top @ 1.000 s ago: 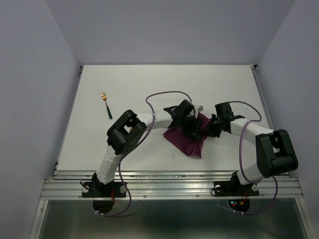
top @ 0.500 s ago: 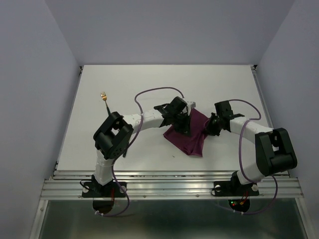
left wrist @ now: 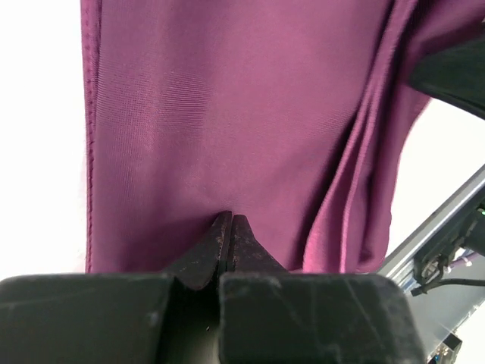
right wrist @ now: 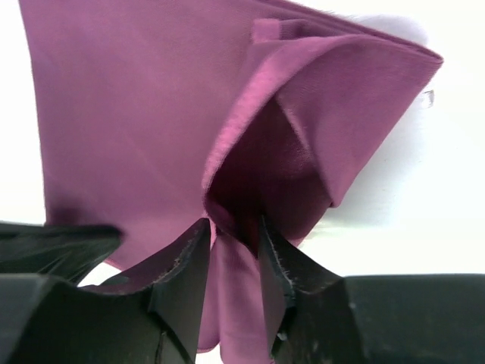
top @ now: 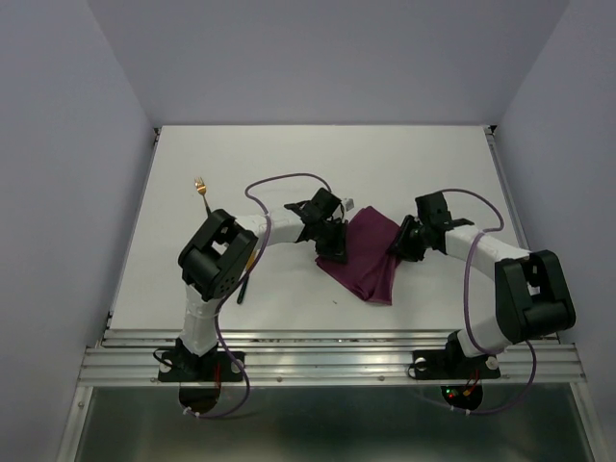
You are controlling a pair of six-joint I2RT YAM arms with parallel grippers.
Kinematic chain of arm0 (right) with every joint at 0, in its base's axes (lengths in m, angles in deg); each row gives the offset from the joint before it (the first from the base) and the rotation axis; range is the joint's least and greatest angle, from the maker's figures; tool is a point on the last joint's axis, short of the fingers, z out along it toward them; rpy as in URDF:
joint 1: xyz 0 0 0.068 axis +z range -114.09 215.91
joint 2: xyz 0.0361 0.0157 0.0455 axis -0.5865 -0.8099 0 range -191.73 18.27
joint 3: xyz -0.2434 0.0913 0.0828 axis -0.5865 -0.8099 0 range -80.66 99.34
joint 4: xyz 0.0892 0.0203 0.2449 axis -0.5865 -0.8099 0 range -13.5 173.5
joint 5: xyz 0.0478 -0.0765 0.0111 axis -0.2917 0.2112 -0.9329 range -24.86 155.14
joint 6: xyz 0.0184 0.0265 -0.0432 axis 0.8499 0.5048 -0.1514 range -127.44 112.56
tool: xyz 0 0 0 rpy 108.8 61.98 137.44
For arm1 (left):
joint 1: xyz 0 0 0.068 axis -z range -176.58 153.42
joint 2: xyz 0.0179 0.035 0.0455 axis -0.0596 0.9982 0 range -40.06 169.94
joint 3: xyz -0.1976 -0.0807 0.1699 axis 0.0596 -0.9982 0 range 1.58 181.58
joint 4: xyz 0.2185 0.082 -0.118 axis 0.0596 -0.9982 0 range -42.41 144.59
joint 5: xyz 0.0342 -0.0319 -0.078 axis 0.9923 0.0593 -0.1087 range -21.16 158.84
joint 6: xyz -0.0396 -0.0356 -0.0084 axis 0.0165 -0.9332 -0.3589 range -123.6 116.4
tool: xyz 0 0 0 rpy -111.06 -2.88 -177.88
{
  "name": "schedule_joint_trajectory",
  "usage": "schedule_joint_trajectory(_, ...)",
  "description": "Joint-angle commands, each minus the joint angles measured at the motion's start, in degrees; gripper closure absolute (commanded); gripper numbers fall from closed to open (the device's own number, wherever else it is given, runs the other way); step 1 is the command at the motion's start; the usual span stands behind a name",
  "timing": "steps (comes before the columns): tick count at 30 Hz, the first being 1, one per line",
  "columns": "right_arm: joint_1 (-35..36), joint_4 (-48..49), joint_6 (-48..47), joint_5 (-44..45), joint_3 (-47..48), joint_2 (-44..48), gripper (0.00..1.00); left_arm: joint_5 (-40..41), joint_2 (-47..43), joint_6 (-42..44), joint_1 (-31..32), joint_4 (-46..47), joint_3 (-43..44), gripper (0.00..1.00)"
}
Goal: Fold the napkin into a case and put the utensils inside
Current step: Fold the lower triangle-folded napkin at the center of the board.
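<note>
The plum napkin point(top: 366, 262) lies partly folded mid-table, with loose layers along its right side. My left gripper point(top: 334, 243) is over its left part. In the left wrist view the fingertips point(left wrist: 229, 217) are pressed together on the cloth point(left wrist: 227, 114), pinching its top layer. My right gripper point(top: 397, 246) is at the napkin's right edge. Its jaws point(right wrist: 233, 227) stand apart with a fold of the napkin point(right wrist: 136, 114) lying between them. The gold fork head point(top: 200, 184) shows at the far left, its handle running under the left arm. A slim black handle point(top: 243, 289) pokes out beside that arm's elbow.
The white table point(top: 433, 164) is walled by pale panels at the back and both sides. A metal rail point(top: 337, 351) runs along the near edge by the arm bases. Purple cables point(top: 279, 181) loop above both forearms.
My left gripper went from open to shut and slid left across the napkin. The right jaws have opened wider round the fold. More of the napkin's top now shows.
</note>
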Motion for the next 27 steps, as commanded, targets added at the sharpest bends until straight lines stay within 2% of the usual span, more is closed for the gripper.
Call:
schedule_joint_trajectory(1, 0.12, -0.68, -1.98, -2.16, 1.15, 3.14, 0.62, -0.97, 1.51, -0.89, 0.3, 1.28, -0.55, 1.0)
schedule_joint_trajectory(12, 0.12, -1.12, -3.82, -5.14, -2.63, 5.07, 0.62, -1.24, 1.86, -1.86, 0.3, 1.89, -0.37, 1.0)
schedule_joint_trajectory(27, 0.12, -2.44, -1.1, -6.47, 2.2, 2.0, 0.63, -2.03, 1.33, -1.77, 0.3, 2.51, -0.46, 1.0)
